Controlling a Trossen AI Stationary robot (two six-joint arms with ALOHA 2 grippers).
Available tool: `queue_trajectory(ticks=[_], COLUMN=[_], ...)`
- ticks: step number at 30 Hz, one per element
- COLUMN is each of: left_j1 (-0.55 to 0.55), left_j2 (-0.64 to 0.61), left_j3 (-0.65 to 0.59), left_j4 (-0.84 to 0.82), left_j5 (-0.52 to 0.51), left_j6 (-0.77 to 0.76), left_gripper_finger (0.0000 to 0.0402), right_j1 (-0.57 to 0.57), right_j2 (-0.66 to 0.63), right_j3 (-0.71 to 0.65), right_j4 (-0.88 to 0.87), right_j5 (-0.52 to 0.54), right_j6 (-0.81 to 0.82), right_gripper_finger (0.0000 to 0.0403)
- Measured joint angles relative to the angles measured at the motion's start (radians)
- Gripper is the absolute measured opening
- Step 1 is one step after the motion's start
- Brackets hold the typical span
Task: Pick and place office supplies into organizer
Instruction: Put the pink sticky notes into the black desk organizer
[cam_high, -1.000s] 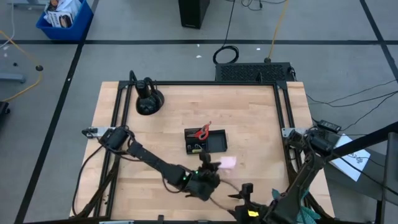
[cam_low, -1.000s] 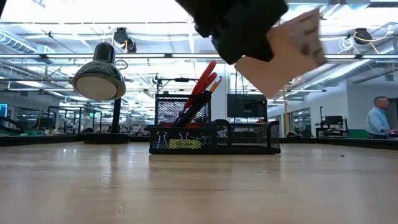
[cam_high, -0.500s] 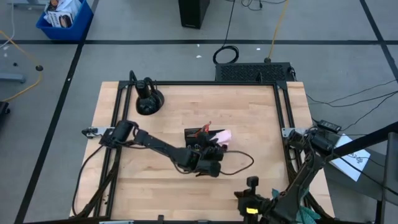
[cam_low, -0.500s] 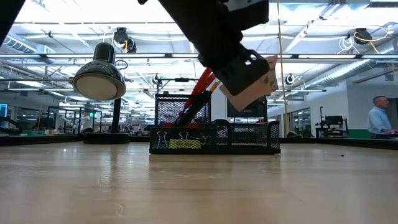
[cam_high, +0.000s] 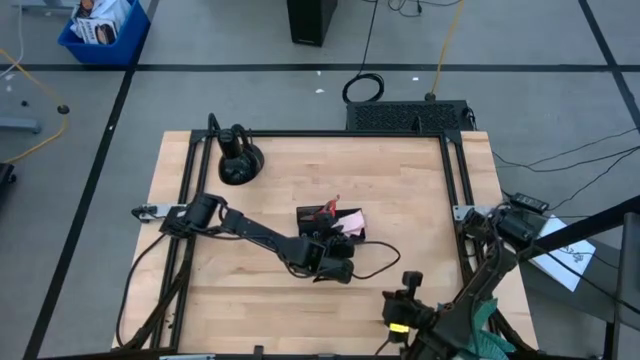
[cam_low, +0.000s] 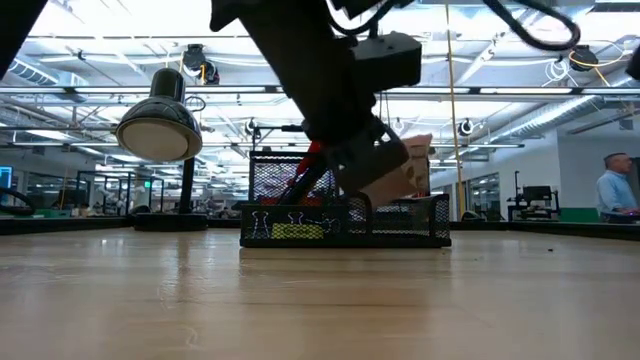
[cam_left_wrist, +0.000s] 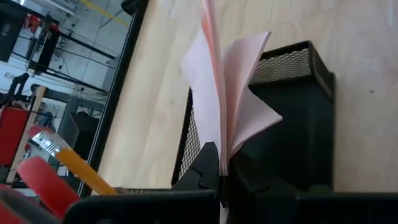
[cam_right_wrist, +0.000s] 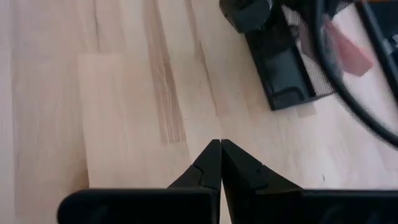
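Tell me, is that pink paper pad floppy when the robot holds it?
Probably floppy: in the left wrist view the pink notepad fans apart into loose sheets above the left gripper, which pinches only one edge. It looks thin, so likely light. Those splayed pages might snag on the organizer mesh wall as it goes in.

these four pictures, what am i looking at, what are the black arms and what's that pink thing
They are two robot arms at a wooden table. One camera looks straight down, one sits at table height, and one rides on each wrist. The left gripper is shut on a pink notepad, holding it over a black mesh organizer, a desk tidy. Red-handled scissors and an orange pencil already stand in it. A black desk lamp sits at the far left corner. The right gripper waits shut above bare wood near the front edge.
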Motion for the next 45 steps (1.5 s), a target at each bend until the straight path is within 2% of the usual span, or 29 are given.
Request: queue_trajectory(ticks=[5, 9, 20, 32, 40, 45], left_j1=[-0.001, 0.006, 0.013, 0.007, -0.013, -0.019], left_j2=[0.013, 0.013, 0.013, 0.012, 0.011, 0.011], left_j3=[0.002, 0.002, 0.001, 0.001, 0.002, 0.002], left_j4=[-0.039, -0.056, -0.032, -0.008, -0.008, 0.0], left_j5=[0.004, 0.061, 0.122, 0.116, 0.123, 0.134], left_j6=[-0.005, -0.021, 0.018, 0.046, 0.098, 0.145], left_gripper_finger=[0.0003, 0.0007, 0.0086, 0.0161, 0.0171, 0.0146], right_j1=[-0.016, -0.015, -0.015, -0.015, -0.015, -0.015], right_j2=[0.0, 0.0, 0.0, 0.0, 0.0, 0.0], right_j3=[-0.005, -0.005, -0.005, -0.005, -0.005, -0.005], right_j4=[0.014, 0.018, 0.029, 0.033, 0.036, 0.039], right_j5=[-0.017, -0.015, -0.015, -0.015, -0.016, -0.015], right_j6=[0.001, -0.004, -0.007, -0.007, -0.007, -0.007], right_gripper_finger=[0.0001, 0.0001, 0.0001, 0.0001, 0.0002, 0.0002])
